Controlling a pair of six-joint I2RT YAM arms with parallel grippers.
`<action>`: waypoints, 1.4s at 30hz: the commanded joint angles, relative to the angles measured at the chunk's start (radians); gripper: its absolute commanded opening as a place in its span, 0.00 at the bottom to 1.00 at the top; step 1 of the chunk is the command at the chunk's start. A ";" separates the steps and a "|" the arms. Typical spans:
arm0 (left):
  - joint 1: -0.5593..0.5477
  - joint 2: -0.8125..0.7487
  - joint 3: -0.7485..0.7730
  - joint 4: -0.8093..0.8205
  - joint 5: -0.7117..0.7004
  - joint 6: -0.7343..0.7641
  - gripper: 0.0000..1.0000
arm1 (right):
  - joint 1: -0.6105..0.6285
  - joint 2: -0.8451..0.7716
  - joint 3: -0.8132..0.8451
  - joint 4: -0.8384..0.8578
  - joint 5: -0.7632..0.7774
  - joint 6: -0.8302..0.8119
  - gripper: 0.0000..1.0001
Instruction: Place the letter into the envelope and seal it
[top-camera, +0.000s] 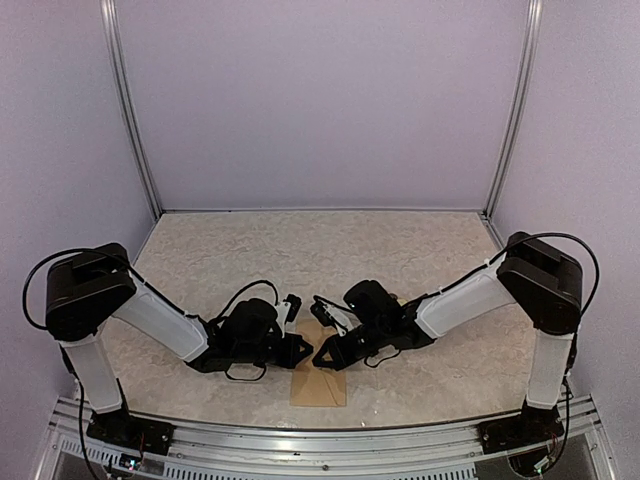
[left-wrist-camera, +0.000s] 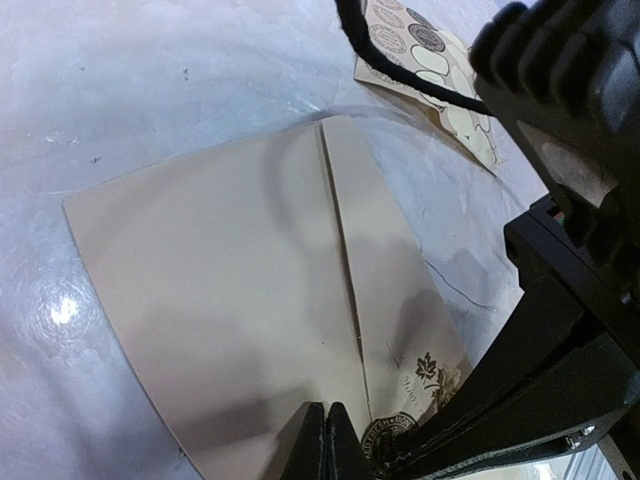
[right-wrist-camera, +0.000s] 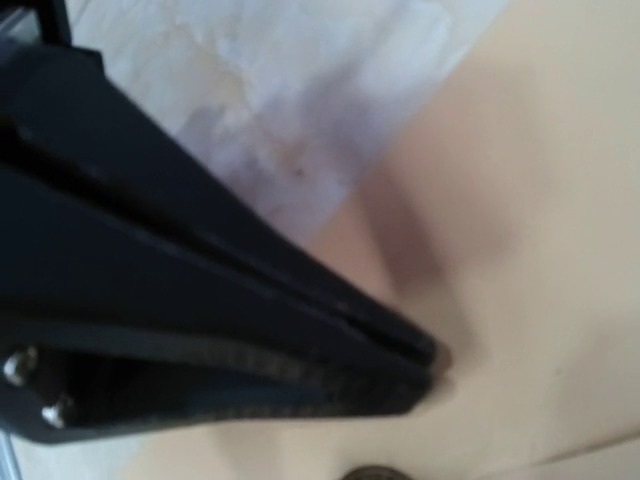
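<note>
One mottled pale table (top-camera: 400, 250) carried everything, and the left arm (top-camera: 160, 320) and right arm (top-camera: 470, 300) leaned inward from their corners to meet low over its near middle. The tan envelope (top-camera: 320, 388) lay flat there, just beyond the near edge and between the two bases, with a straight crease running across its upper face. The letter showed in no view, hidden if it was there at all. Just beyond the envelope's far corner lay a card of round stickers (left-wrist-camera: 430, 60), apart from it. The left gripper (left-wrist-camera: 323, 425) had its fingers pressed together over the envelope, pinching nothing. The right gripper (right-wrist-camera: 432, 358) was likewise pressed together, its tip seemingly resting on the paper, though the close view was blurred. A small dark round seal (left-wrist-camera: 395, 432) sat beside it.
</note>
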 joint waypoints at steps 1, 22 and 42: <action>-0.005 -0.003 -0.018 -0.088 -0.017 -0.002 0.00 | 0.018 0.001 -0.041 -0.072 -0.019 0.008 0.00; -0.007 -0.018 -0.018 -0.086 -0.011 0.016 0.00 | 0.012 -0.176 -0.143 0.046 -0.026 0.088 0.00; -0.015 -0.025 -0.014 -0.085 -0.018 0.022 0.00 | -0.030 0.022 0.005 0.028 -0.041 0.114 0.00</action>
